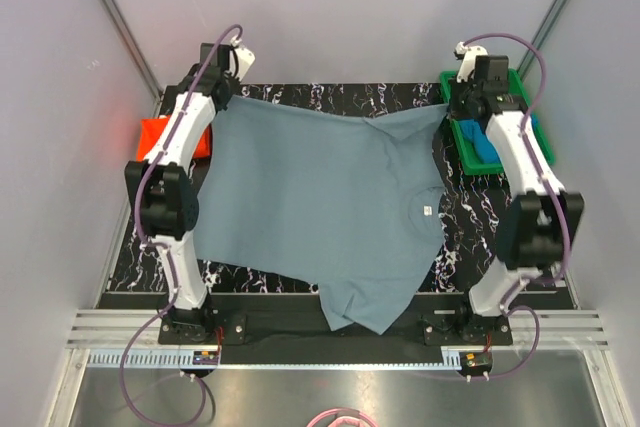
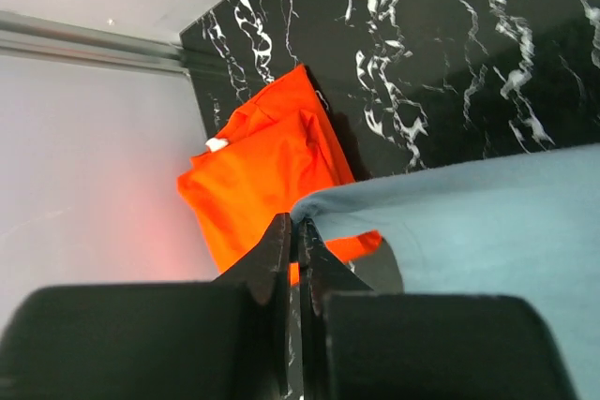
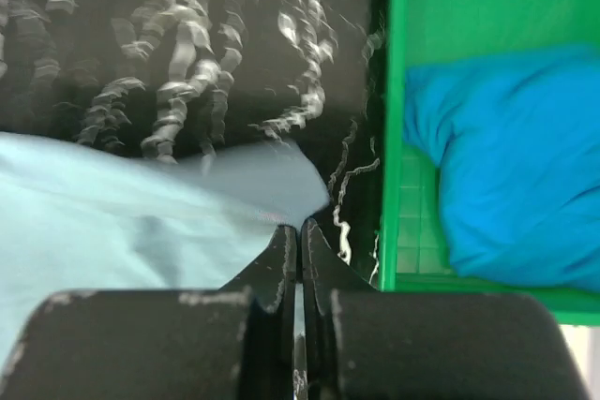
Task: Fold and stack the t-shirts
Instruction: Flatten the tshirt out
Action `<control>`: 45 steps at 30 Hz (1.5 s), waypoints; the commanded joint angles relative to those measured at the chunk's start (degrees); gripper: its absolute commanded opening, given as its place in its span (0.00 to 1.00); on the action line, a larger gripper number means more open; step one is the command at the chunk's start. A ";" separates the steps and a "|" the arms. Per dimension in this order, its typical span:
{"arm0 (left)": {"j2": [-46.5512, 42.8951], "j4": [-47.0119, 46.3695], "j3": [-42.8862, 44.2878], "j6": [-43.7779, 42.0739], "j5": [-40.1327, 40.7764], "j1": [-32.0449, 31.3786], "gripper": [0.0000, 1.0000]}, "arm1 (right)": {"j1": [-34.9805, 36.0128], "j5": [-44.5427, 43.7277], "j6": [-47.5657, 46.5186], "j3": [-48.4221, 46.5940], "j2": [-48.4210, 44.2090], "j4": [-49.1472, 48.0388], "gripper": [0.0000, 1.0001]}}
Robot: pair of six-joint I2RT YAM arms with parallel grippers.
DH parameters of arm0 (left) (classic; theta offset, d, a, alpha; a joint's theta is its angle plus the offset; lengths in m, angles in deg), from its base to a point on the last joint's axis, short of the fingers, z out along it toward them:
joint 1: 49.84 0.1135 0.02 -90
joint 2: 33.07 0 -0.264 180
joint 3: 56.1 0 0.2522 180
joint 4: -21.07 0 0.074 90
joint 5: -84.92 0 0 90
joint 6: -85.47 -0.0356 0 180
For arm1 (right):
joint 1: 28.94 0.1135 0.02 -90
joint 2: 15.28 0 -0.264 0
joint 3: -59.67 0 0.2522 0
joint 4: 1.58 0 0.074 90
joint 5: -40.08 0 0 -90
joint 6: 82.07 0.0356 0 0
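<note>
A large grey-blue t-shirt (image 1: 320, 202) is stretched over the marbled table, its lower part hanging past the near edge. My left gripper (image 1: 228, 97) is shut on the shirt's far-left corner (image 2: 323, 201), held above the table. My right gripper (image 1: 452, 107) is shut on the far-right corner (image 3: 281, 180). An orange-red t-shirt (image 1: 162, 137) lies folded at the table's left edge, under the left arm, and shows as well in the left wrist view (image 2: 262, 175). A bright blue t-shirt (image 3: 511, 170) lies crumpled in the tray; the top view (image 1: 484, 145) shows part of it.
A green plastic tray (image 1: 515, 82) stands at the back right, just right of my right gripper. The black marbled table (image 1: 330, 95) is bare along its far strip. Grey walls close in on both sides and behind.
</note>
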 commanded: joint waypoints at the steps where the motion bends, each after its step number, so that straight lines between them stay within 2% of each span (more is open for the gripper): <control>1: 5.51 1.90 9.36 4.30 -1.95 2.85 0.00 | -5.05 3.43 6.84 -8.78 10.33 -0.34 0.00; 3: 8.58 1.73 10.88 4.48 -2.13 3.38 0.00 | -5.58 3.95 4.74 -12.75 14.58 0.79 0.00; 6: 11.49 0.24 12.11 4.39 -3.18 3.29 0.00 | -5.59 5.36 4.72 -24.95 24.59 5.27 0.00; 7: 12.29 -0.29 13.33 4.66 -3.27 3.20 0.00 | -5.50 6.67 4.90 -32.12 29.84 8.15 0.00; 9: 15.26 -0.38 15.62 3.96 -3.71 2.85 0.00 | -5.50 6.77 6.04 -40.24 35.49 10.90 0.00; 10: 16.41 -0.12 18.24 2.74 -3.62 2.68 0.00 | -5.50 6.60 6.13 -49.33 41.43 13.34 0.00; 12: 19.48 -0.11 20.54 1.33 -3.53 2.41 0.00 | -5.50 6.34 6.57 -59.65 47.88 15.99 0.00; 13: 20.37 -0.99 21.68 0.19 -3.27 2.32 0.00 | -5.50 5.81 6.75 -68.41 53.04 17.40 0.00; 14: 21.08 -1.69 22.13 -0.43 -2.57 2.32 0.00 | -5.50 5.81 6.75 -70.93 54.66 17.06 0.00; 15: 22.21 -2.48 22.48 -0.79 -2.13 2.24 0.00 | -5.50 5.72 6.75 -71.39 55.11 13.49 0.00; 19: 23.63 -6.00 22.92 0.35 -0.55 2.23 0.00 | -5.50 5.89 9.73 -58.67 52.13 1.34 0.00; 21: 23.81 -6.53 23.01 1.66 0.68 2.23 0.00 | -5.50 5.63 12.28 -62.49 53.87 2.02 0.00; 25: 23.81 -6.01 22.31 3.87 3.14 2.15 0.00 | -4.88 5.28 12.11 -64.10 55.55 0.10 0.00; 31: 22.49 -9.42 16.87 0.45 5.96 1.97 0.00 | -4.80 4.40 10.63 -67.26 56.78 -4.47 0.00; 35: 24.94 -9.44 20.45 -1.32 8.76 1.62 0.00 | -4.79 2.83 9.91 -67.62 57.31 -9.73 0.00; 38: 24.17 -9.87 19.85 -0.53 11.05 1.44 0.00 | -4.44 2.91 11.23 -66.66 56.88 -9.57 0.00; 42: 19.51 -13.29 11.70 1.49 10.97 1.44 0.00 | -3.30 1.51 10.71 -64.72 55.47 -9.22 0.00; 45: 17.05 -14.71 8.78 2.46 11.41 1.36 0.00 | -2.69 0.36 9.74 -64.54 54.68 -8.96 0.00</control>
